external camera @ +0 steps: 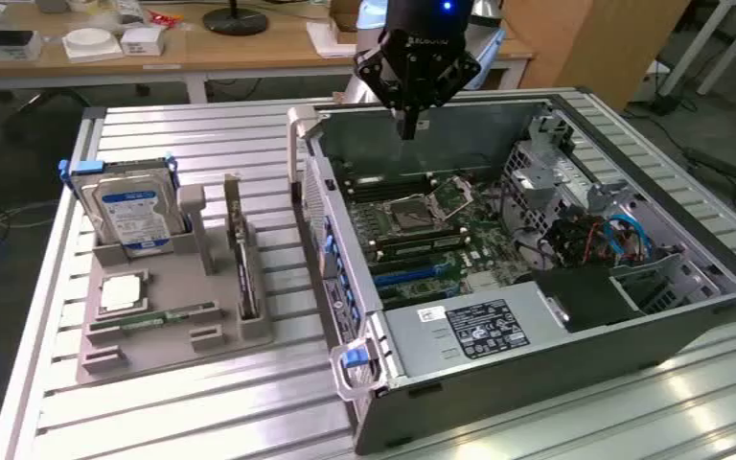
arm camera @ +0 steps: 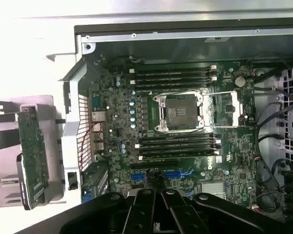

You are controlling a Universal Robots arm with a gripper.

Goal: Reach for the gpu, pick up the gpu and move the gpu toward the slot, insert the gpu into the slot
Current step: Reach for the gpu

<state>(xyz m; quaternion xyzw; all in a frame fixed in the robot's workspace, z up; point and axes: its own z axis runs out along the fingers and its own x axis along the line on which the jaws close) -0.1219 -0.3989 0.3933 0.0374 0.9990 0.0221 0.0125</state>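
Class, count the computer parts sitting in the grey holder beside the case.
4: hard drive upright, gpu on edge beside it, processor chip flat, memory stick lying nearest the camera.

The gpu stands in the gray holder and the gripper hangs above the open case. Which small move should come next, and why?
Probably a sideways move toward the exterior view's left, with the jaws opening. The gripper is shut and empty above the case, while the gpu stands in its holder.
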